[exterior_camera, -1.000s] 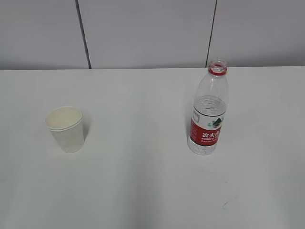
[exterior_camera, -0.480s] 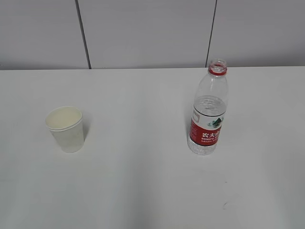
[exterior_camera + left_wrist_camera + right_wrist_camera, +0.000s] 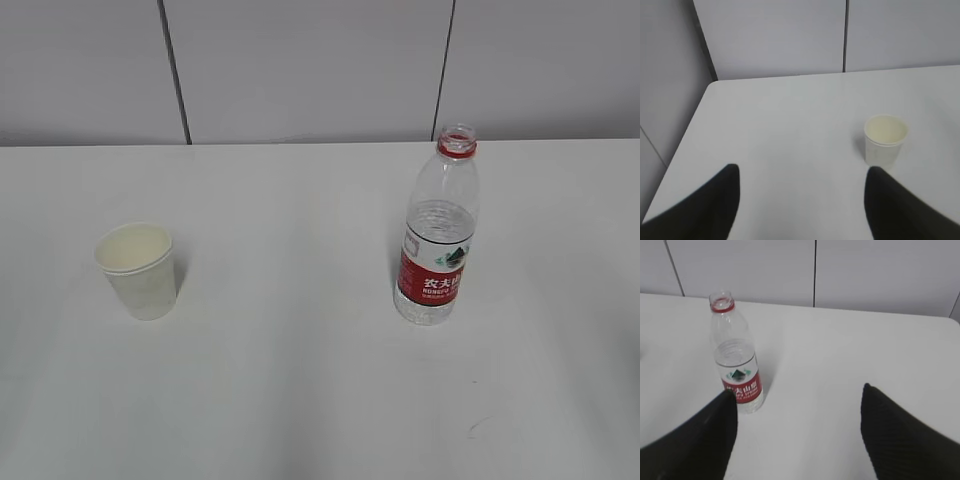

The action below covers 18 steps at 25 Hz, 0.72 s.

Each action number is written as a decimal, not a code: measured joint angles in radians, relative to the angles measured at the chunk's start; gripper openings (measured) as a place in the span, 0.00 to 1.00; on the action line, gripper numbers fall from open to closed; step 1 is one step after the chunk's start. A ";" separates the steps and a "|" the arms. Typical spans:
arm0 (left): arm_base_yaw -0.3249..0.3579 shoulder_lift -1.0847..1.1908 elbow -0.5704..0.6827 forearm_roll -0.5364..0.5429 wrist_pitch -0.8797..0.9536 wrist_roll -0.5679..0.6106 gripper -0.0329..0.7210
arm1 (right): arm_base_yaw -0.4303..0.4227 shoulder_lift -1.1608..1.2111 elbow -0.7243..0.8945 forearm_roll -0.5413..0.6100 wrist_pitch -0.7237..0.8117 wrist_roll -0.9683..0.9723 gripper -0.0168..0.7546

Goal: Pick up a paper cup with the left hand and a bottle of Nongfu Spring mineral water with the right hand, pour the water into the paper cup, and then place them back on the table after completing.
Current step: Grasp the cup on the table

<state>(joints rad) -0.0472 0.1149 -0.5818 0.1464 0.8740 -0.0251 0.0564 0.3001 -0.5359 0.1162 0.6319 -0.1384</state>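
Exterior view shows a paper cup [image 3: 137, 270] upright on the left of the white worktop [image 3: 300, 380] and an uncapped bottle [image 3: 438, 240], part filled with water [image 3: 432, 305], upright on the right, well apart. Left gripper [image 3: 800, 187] is spread wide and empty, short of the cup. Right gripper [image 3: 797, 412] is likewise released, the bottle beside its left finger [image 3: 700, 440].

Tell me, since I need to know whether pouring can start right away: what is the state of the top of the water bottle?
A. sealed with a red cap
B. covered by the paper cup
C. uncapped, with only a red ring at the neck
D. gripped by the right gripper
C: the bottle stands upright on the table with its mouth open and only a red ring around the neck, nothing touching it.
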 joint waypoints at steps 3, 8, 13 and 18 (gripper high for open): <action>0.000 0.113 0.000 -0.029 -0.107 0.002 0.68 | 0.000 0.062 0.000 -0.023 -0.089 -0.002 0.76; 0.000 0.267 0.016 -0.095 -0.376 0.006 0.66 | 0.000 0.162 0.002 -0.063 -0.195 -0.002 0.76; 0.000 0.367 0.122 -0.111 -0.595 0.010 0.60 | 0.000 0.247 0.055 -0.071 -0.325 -0.002 0.76; 0.000 0.442 0.271 -0.114 -0.851 0.010 0.58 | 0.000 0.317 0.085 -0.063 -0.428 -0.002 0.76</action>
<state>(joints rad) -0.0472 0.5571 -0.3108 0.0321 0.0229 -0.0149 0.0564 0.6175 -0.4505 0.0530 0.2042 -0.1399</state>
